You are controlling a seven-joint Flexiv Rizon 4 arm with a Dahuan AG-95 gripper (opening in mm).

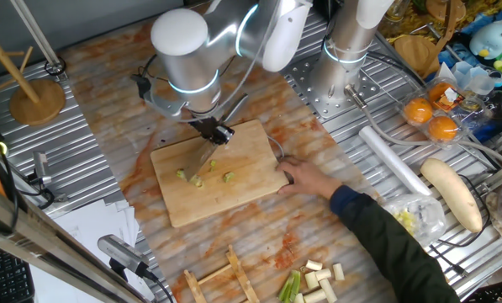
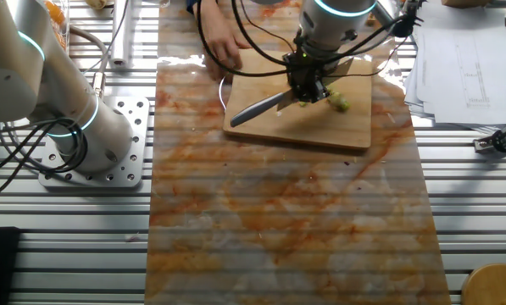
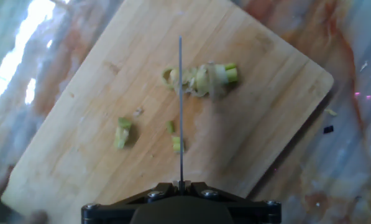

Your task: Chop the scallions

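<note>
A wooden board (image 1: 234, 189) lies on the marbled mat; it also shows in the other fixed view (image 2: 320, 127) and in the hand view (image 3: 98, 124). Chopped scallion bits (image 1: 202, 177) lie on it, a larger clump (image 3: 204, 78) and small pieces (image 3: 123, 132) in the hand view. My gripper (image 1: 217, 132) is shut on a knife (image 2: 261, 108), whose blade (image 3: 180, 106) runs edge-on over the board, its tip beside the clump. A person's hand (image 1: 305, 178) holds the board's right edge.
More scallion stalks (image 1: 314, 282) lie at the mat's front edge. A large pale vegetable (image 1: 452, 192), oranges (image 1: 431, 118) and a white roll (image 1: 393, 158) lie to the right. A second arm's base (image 2: 91, 144) stands beside the mat. Papers (image 2: 464, 51) lie nearby.
</note>
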